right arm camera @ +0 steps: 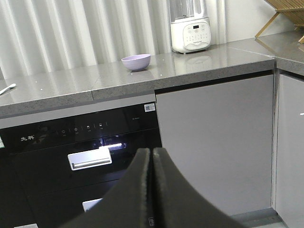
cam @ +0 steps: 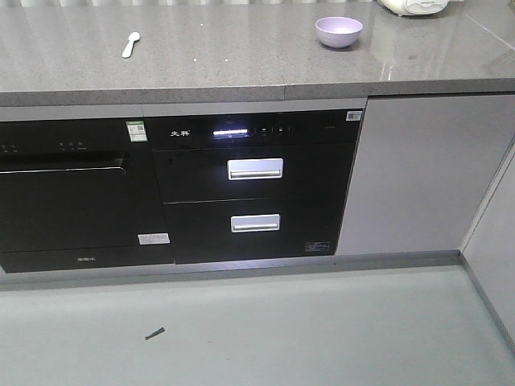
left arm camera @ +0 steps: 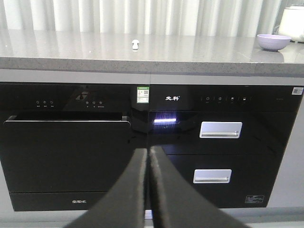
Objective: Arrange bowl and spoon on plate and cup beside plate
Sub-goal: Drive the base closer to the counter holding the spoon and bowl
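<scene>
A lavender bowl stands on the grey countertop toward the right; it also shows in the left wrist view and the right wrist view. A pale spoon lies on the counter to the left, seen small as the spoon and at the frame edge as the spoon. The plate and the cup are out of view. My left gripper is shut and empty, held above counter height before the black appliance fronts. My right gripper is shut and empty too, above counter height.
Black built-in appliances with two silver drawer handles sit under the counter, grey cabinet doors to their right. A white blender stands behind the bowl, a wooden rack at far right. White curtains hang behind.
</scene>
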Tool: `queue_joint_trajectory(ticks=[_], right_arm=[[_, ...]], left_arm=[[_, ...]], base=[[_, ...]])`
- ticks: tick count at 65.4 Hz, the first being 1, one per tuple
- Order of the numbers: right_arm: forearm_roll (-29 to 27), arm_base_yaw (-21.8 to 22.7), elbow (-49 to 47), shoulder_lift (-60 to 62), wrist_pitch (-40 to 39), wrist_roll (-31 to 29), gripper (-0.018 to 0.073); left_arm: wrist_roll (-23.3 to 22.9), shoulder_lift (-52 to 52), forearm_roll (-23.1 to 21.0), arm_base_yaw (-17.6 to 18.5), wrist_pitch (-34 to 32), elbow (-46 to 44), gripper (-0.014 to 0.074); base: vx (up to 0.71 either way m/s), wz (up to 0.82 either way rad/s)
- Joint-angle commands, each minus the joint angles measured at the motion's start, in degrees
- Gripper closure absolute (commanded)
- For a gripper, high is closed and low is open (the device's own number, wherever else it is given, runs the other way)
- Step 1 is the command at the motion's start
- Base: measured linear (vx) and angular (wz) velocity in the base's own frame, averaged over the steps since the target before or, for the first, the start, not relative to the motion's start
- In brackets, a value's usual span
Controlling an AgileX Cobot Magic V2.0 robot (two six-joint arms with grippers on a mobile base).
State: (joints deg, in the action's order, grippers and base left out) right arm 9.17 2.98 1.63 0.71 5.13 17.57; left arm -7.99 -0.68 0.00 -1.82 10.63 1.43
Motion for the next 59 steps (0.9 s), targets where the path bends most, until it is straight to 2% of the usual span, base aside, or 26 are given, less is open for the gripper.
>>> queue_joint_trajectory(ticks=[1, 59], right_arm=[[0.5, 0.2, 0.0, 0.3, -4.0, 0.0, 0.0545], [0.5, 0.2, 0.0, 0.3, -4.0, 0.0, 0.0545]], left_arm=[[-0.6, -0.4, 0.0, -0.2, -4.0, 1.8, 0.0603], [-0.6, -0.4, 0.0, -0.2, -4.0, 1.8, 0.0603]], base=[[0.06, 0.01], [0.05, 0.01]])
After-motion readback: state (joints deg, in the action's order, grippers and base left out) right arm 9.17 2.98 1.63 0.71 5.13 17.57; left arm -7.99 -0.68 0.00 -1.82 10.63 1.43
